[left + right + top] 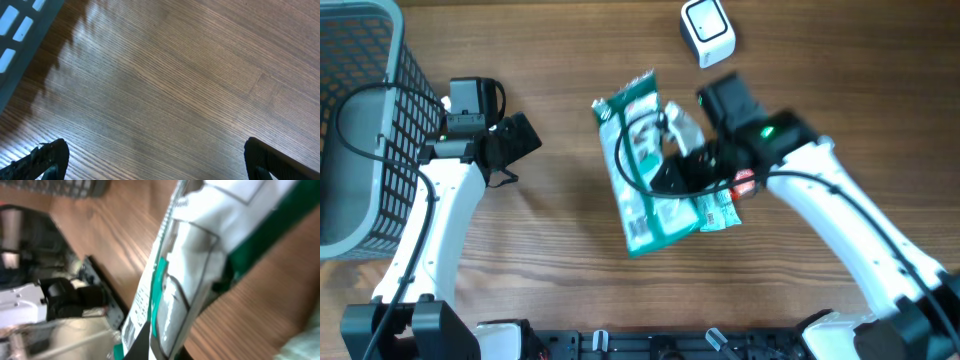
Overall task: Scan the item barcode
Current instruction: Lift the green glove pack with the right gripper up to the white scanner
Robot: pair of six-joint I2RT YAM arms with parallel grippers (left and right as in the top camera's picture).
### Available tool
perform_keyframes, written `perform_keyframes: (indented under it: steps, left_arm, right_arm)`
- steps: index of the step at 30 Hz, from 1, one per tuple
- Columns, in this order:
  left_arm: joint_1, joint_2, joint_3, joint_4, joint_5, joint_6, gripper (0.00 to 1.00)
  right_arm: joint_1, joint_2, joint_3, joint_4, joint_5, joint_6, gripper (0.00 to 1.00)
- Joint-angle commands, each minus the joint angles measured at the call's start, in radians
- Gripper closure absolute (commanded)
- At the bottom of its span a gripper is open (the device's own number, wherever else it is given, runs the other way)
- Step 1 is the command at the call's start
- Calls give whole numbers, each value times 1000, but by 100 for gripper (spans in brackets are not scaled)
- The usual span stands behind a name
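Our right claw [672, 168] was clenched on the green-and-white packet [638, 170], pinching it near the right-hand edge. The packet hung from that grip, apparently clear of the table [820, 60]. In the right wrist view the packet [200, 255] filled about a third of the frame, creased and tilted.

We judged the step in hand to be presenting the packet to the scanner [707, 30]. To do it well, we needed a firm pinch and a turn of the wrist to bring the printed code square to the scanner's window. We also had to hold the packet steady, since a limp, crinkled film can fold over its own code.

The packet sat on the robot's side of the scanner, near but apart. Our left claw [515, 140] was released, jaws wide over bare wood, well left of the scanner. The basket [360, 130] stood farther left again.
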Motion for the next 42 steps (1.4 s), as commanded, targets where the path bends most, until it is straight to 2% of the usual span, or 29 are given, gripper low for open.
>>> perform_keyframes:
  steps: [1, 3, 5, 9, 17, 23, 29, 32, 35, 38, 42]
  left_arm:
    - [6, 10, 7, 3, -13, 5, 0]
    - [6, 10, 7, 3, -13, 5, 0]
    - [6, 10, 7, 3, -13, 5, 0]
    - [6, 10, 7, 3, -13, 5, 0]
    - [6, 10, 7, 3, -13, 5, 0]
    - [6, 10, 7, 3, -13, 5, 0]
    - [6, 10, 7, 3, -13, 5, 0]
    - [6, 10, 7, 3, -13, 5, 0]
    - [6, 10, 7, 3, -13, 5, 0]
    - [6, 10, 7, 3, -13, 5, 0]
    - [6, 10, 7, 3, -13, 5, 0]
  right_arm:
    - [-5, 30, 334, -174, 297, -203, 96]
    - [-5, 77, 502, -231, 463, -233, 96]
    - [-5, 108, 566, -195, 567, -317, 96]
    - [-3, 158, 565, -46, 697, -502, 96]
    - [-4, 429, 565, 201, 1003, -873, 96]
    - [-5, 600, 565, 551, 1182, -1124, 96]
    - [-30, 718, 564, 841, 1188, -1321, 96]
    - [-59, 772, 564, 978, 1188, -1342, 96]
    - [-88, 809, 564, 1066, 1164, -1265, 96]
    - [-95, 822, 563, 1049, 1087, -1182, 95]
    - [-89, 822, 562, 945, 1008, -1111, 96]
